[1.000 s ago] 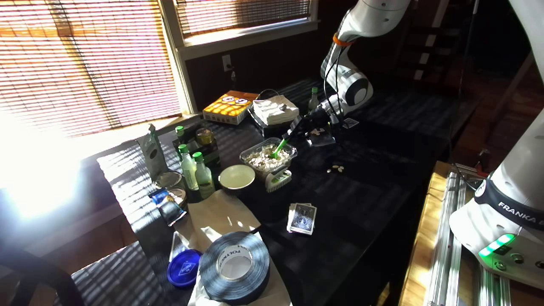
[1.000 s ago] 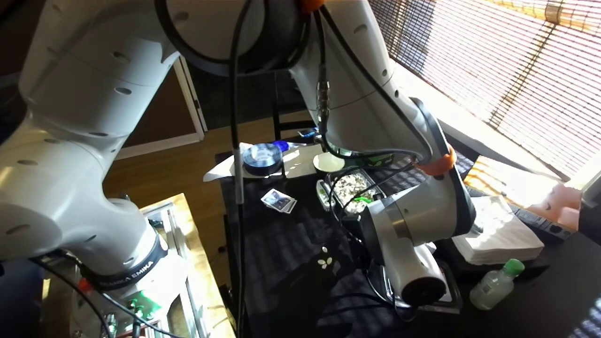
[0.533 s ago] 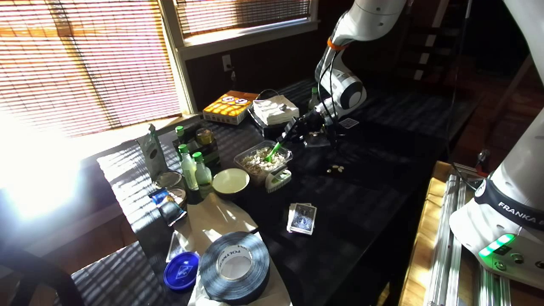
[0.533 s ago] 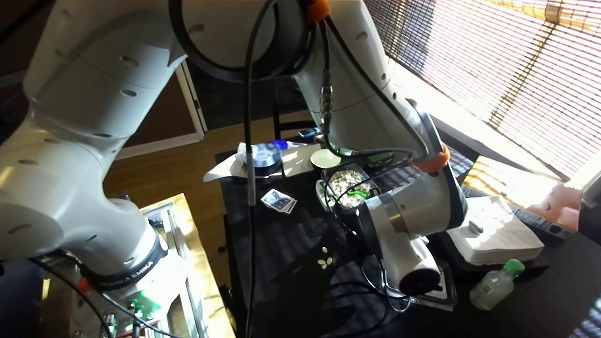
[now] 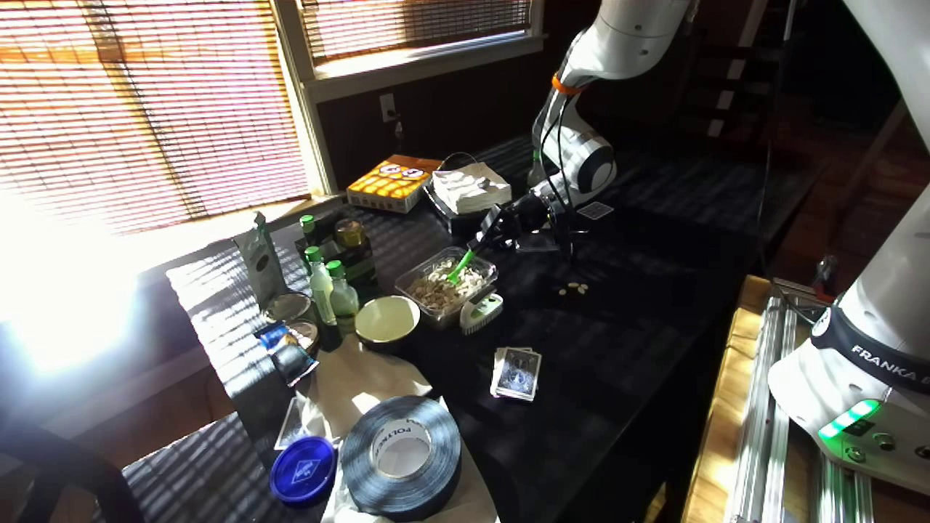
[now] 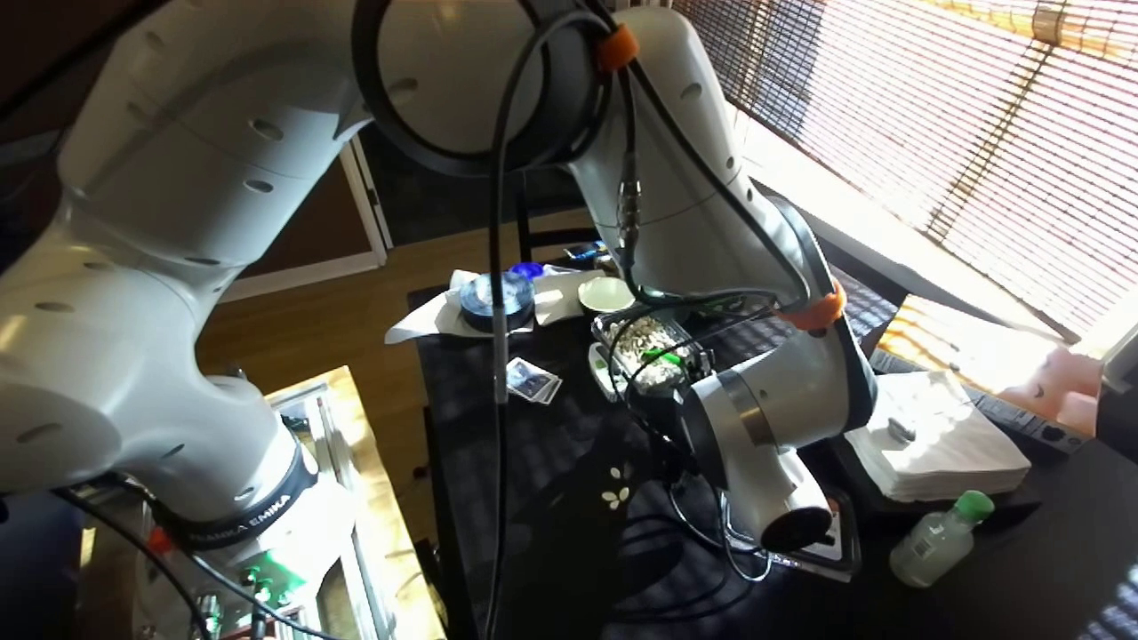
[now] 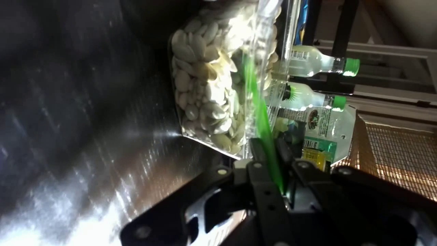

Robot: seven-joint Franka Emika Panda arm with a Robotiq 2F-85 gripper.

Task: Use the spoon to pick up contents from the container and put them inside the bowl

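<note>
The gripper [image 7: 269, 147] pinches the green spoon [image 7: 260, 106], which reaches into the container [image 5: 443, 317] well inside the table's [image 5: 603, 341] edges. Should the spoon twist in that narrow pinch, seeds [image 7: 209, 112] may spill short of the nearby bowl [image 5: 387, 319].

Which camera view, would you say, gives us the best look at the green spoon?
The wrist view: there the green spoon is largest, its handle plainly gripped by the claw, though its far tip is hard to make out. In both exterior views it is only a small green strip reaching into the container.
</note>
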